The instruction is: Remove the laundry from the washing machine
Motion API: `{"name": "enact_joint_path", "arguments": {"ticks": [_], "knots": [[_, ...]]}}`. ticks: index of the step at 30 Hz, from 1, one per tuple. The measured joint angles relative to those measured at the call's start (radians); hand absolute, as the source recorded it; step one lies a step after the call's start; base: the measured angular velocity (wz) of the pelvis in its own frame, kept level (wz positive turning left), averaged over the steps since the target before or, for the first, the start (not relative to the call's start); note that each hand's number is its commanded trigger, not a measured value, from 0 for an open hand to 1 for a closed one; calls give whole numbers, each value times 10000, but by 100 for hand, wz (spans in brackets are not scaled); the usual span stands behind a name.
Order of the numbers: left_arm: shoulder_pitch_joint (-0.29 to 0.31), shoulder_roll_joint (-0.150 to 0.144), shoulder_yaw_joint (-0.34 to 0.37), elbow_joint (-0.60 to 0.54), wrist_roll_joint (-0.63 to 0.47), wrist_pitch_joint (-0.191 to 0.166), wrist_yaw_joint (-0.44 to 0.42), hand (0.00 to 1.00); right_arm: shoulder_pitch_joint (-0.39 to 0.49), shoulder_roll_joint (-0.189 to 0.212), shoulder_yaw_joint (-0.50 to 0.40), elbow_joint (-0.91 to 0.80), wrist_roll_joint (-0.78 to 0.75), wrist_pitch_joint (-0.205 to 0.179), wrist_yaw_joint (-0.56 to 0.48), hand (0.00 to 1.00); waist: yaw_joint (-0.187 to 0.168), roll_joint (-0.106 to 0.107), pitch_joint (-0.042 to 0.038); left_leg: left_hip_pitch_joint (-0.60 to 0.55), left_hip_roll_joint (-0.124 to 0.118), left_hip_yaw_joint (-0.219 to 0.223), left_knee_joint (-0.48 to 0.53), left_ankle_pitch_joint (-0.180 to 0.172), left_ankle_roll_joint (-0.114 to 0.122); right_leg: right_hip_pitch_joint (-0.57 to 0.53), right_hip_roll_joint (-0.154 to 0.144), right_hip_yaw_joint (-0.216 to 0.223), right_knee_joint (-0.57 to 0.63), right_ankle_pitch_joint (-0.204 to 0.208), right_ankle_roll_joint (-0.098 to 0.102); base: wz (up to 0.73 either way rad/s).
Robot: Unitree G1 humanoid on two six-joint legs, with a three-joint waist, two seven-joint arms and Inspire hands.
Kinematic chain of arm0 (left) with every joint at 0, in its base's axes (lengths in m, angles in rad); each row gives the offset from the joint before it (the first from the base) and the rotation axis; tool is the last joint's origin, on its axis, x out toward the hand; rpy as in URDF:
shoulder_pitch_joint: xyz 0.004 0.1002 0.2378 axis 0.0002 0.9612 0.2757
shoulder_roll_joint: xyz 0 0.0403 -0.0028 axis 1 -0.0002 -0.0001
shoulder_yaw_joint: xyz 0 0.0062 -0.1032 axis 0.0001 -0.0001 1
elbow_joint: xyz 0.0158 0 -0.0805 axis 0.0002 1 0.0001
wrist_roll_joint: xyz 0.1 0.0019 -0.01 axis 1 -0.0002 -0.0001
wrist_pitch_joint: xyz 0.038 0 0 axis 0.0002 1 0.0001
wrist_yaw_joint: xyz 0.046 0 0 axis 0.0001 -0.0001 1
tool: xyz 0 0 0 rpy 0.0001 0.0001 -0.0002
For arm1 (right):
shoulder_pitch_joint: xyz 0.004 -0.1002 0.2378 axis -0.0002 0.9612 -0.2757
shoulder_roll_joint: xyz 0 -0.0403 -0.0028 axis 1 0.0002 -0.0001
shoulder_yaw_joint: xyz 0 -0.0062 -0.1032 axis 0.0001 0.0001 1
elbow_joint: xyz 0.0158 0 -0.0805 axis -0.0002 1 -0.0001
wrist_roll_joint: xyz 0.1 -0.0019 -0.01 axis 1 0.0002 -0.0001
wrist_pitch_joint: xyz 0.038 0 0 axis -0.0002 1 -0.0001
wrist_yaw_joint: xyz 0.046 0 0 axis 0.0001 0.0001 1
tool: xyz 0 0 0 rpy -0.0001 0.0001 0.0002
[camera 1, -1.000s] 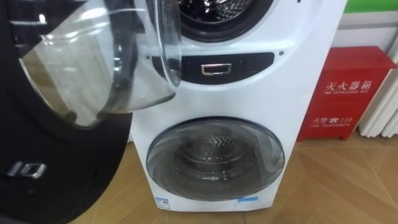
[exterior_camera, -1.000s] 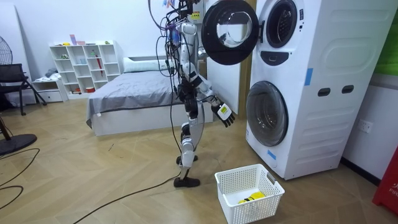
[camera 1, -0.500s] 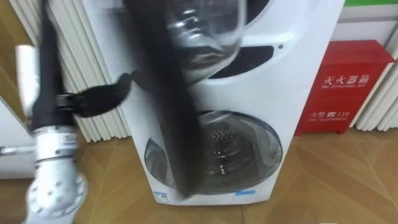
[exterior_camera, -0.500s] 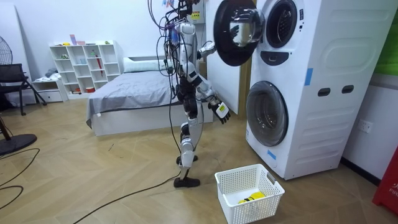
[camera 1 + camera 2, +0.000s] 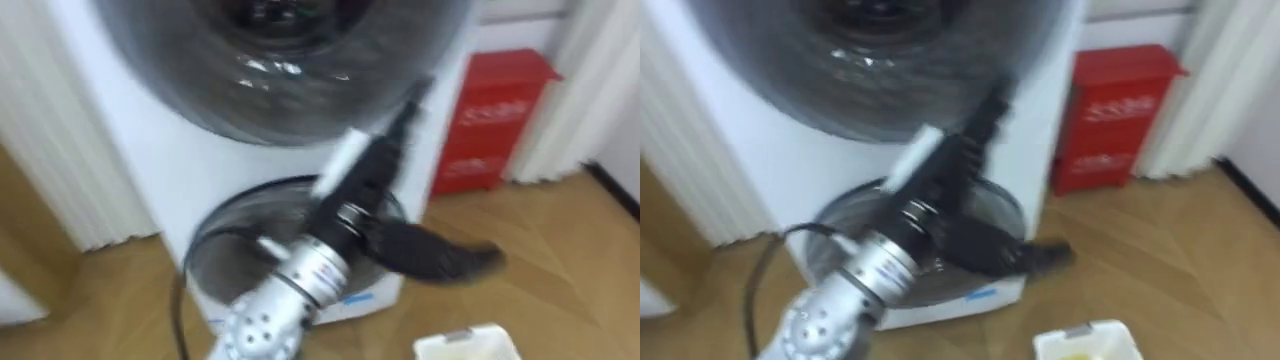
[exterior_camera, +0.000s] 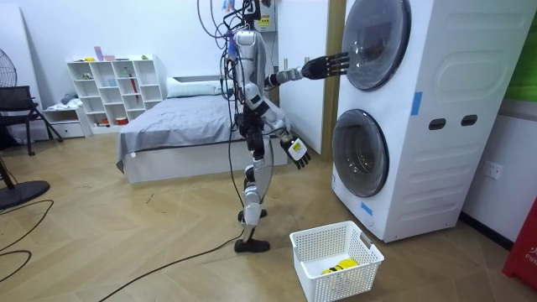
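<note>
While upright — washing machine (image 6: 419,126), doors (image 6: 376,42) robotward.

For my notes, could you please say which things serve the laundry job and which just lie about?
Job: washing machine, its upper door, left robot hand at that door, white laundry basket.
Lying about: red fire cabinet, bed, white shelf.

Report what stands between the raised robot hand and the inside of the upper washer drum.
The upper door is shut across the drum opening, and the left robot hand, fingers straight, reaches toward its glass. That door is the barrier. No clothes can be made out behind it.
</note>
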Motion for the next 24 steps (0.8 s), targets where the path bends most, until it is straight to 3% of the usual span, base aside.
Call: {"name": "enact_joint_path", "arguments": {"ticks": [7, 11, 15, 17, 19, 21, 22, 24], "knots": [[-99, 172, -91, 1317, 3, -20, -549, 0, 130, -224, -17, 59, 13, 102, -2, 0, 27, -29, 22, 192, 129, 193, -27, -1, -3, -69, 106, 243, 69, 17, -29, -14], [53, 386, 68, 2522, 305, -243, -536, 0, 194, -183, -79, 58, -4, 126, 157, 0, 343, -96, 63, 241, 138, 308, -31, -2, -4, -67, 106, 256, 109, 25, -41, -2], [856, 839, 321, 3543, 985, -514, -329, 0, 222, -205, -104, 35, -16, 129, 154, 0, 747, -120, 65, 202, 138, 327, -104, -2, -5, -209, 107, 275, 199, 25, -41, -1], [1700, 1133, 582, 4629, 1681, -768, 57, 0, 245, -182, -97, 40, 6, 127, 156, 0, 1046, -193, 36, 216, 137, 329, -110, -2, -5, -202, 106, 264, 207, 23, -40, 0], [2416, 1279, 935, 5451, 2552, -778, 336, 0, 320, -135, -114, 95, 3, 54, 139, 0, 1168, -274, 15, 208, 138, 309, -119, -2, -6, -186, 107, 222, 164, 23, -40, 2], [3444, 1509, 1518, 6166, 3115, -781, 660, 0, 551, -134, -116, 101, 36, 23, 163, 0, 1399, -332, -26, 190, 127, 278, -135, -6, -11, -146, 106, 197, 87, 24, -40, 7], [3681, 1576, 1668, 6326, 3153, -826, 741, 0, 623, -133, -111, 116, 131, 3, 159, 0, 1437, -343, -32, 195, 121, 234, -139, -8, -14, -113, 106, 174, 64, 24, -40, 12], [4109, 1545, 2419, 7985, 3279, -1123, 1272, 0, 760, -131, -130, 564, 343, -96, 138, 0, 1693, -360, -45, 314, 114, 186, -177, -15, -25, 15, 107, 117, 40, 21, -35, 6]]}}
